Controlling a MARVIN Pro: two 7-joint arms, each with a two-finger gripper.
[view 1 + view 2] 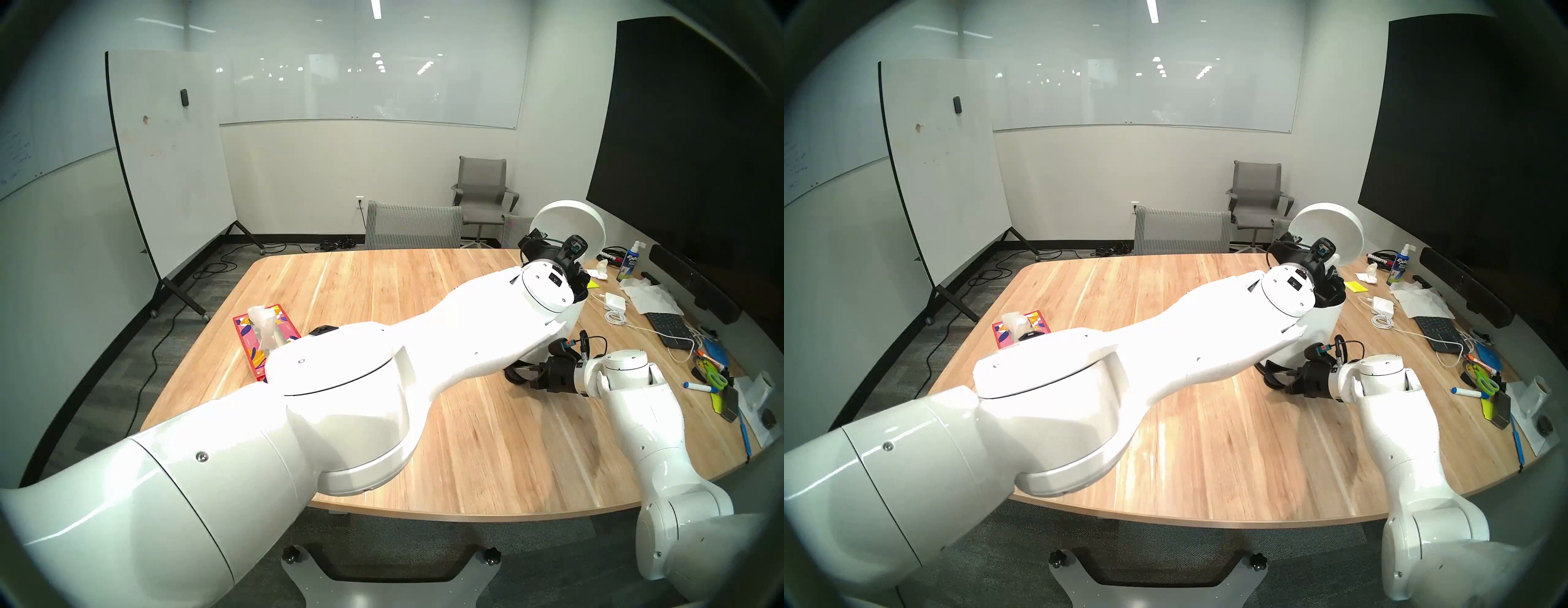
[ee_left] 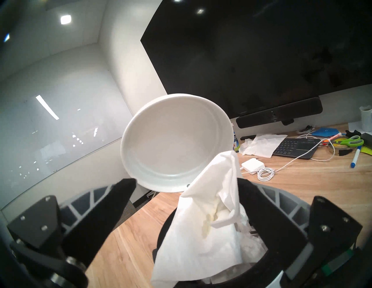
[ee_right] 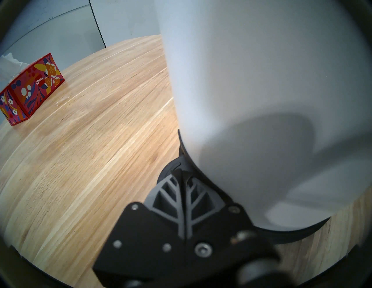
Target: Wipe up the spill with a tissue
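Left to right on your table (image 1: 382,288): red tissue box (image 1: 263,339) at the left. Your L gripper (image 2: 187,203) sits over the white bin (image 3: 261,80), lid (image 2: 171,144) up, jaws spread wide w/ nothing clamped. The tissue (image 2: 203,227) drapes against its right-hand finger (image 2: 267,217), hanging into the bin mouth. Your R gripper (image 3: 184,175) is fully closed, tips pressed on the black pedal at the bin's base. No spill visible on the wood.

An office meeting room; a large wooden conference table (image 1: 382,297) fills the middle; grey mesh office chairs (image 1: 483,191) stand at its far side; a rolling whiteboard (image 1: 169,161) stands to the left; a big dark wall screen (image 1: 687,140) hangs above a video bar (image 2: 278,118); a keyboard (image 2: 296,148) lies on the table.
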